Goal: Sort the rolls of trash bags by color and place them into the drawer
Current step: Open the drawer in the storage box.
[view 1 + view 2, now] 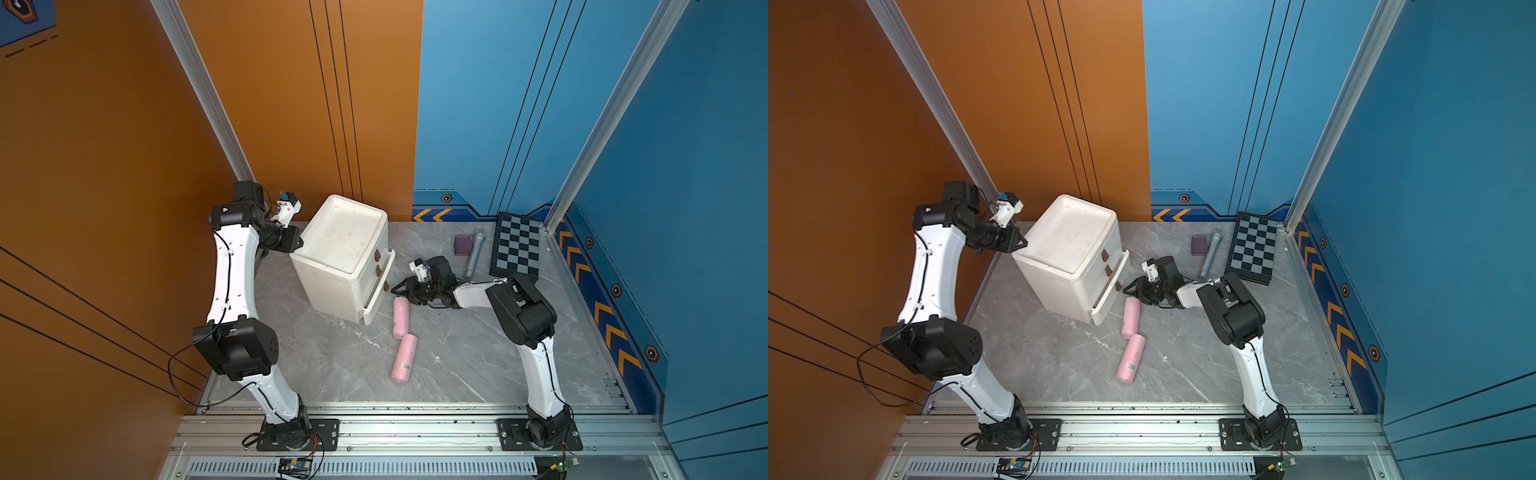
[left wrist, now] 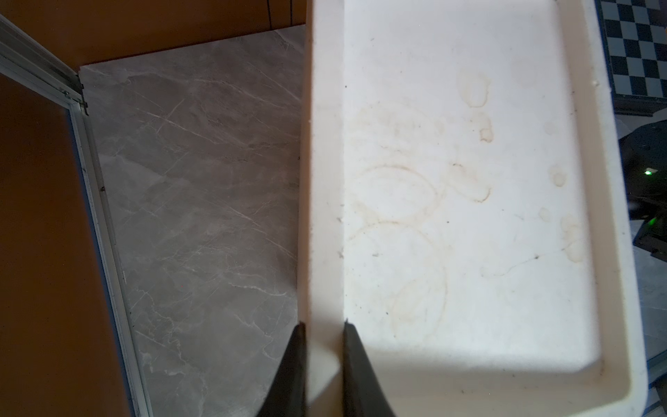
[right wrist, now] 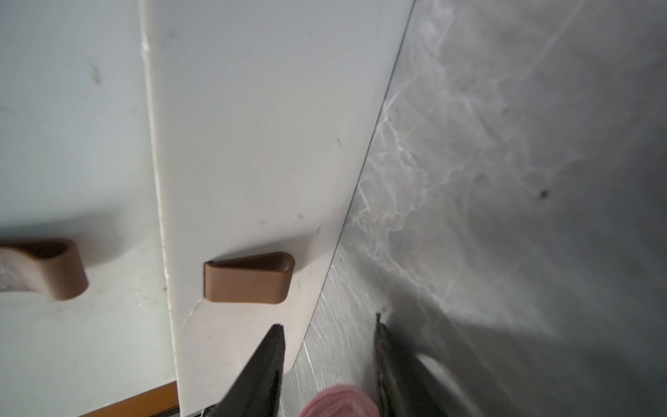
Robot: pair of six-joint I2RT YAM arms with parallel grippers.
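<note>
The white drawer [image 1: 328,286] [image 1: 1054,286] stands at the back left of the floor, its lowest drawer front [image 3: 252,144] pulled out a little. My left gripper [image 1: 298,245] [image 2: 325,328] is shut on the rim of its recessed top at the near left corner. Two pale pink rolls of trash bags lie end to end in front of it: one [image 1: 401,316] [image 1: 1131,318] nearer the cabinet, one with a small green label [image 1: 404,358] [image 1: 1132,358] in front of it. My right gripper [image 1: 398,289] [image 3: 328,321] hangs open just over the nearer roll's end [image 3: 339,400], close to the lowest brown pull tab [image 3: 249,278].
At the back right lie a small purple cube [image 1: 462,245], a slim grey stick [image 1: 475,254] and a black-and-grey chequered board [image 1: 517,245] leaning at the wall. Orange and blue walls close in the sides and back; a metal rail [image 1: 415,428] runs along the front.
</note>
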